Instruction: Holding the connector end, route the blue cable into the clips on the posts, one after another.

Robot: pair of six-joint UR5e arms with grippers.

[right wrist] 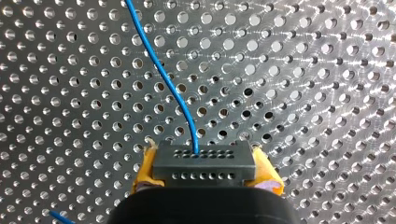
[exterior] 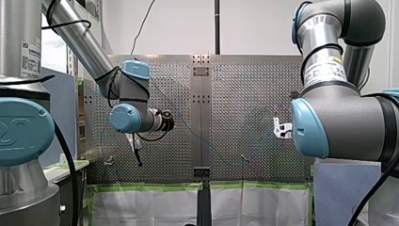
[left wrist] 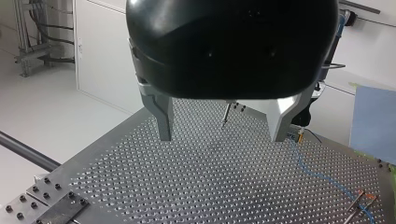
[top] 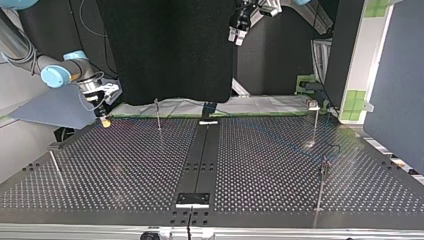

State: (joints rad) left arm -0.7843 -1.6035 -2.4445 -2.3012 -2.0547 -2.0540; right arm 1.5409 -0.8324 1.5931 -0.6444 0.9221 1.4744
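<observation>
1. Gripping a dark, hole-dotted connector (right wrist: 204,163) by its sides, my right gripper (right wrist: 204,171) sits near the table (top: 125,165) edge at the top view's left; a thin blue cable (right wrist: 163,77) curves away.
2. My left gripper (left wrist: 222,127) hangs open, high above the table.

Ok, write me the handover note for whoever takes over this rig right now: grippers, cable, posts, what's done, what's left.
Left gripper: jaws open, empty, above the table.
Right gripper: jaws shut on the connector; the cable runs from it across the table.
Posts stand spread over the table. In the left wrist view the cable passes close to one of them; I cannot tell whether it is clipped there.
Done: connector held.
Left: routing the cable into the clips, post by post.
</observation>
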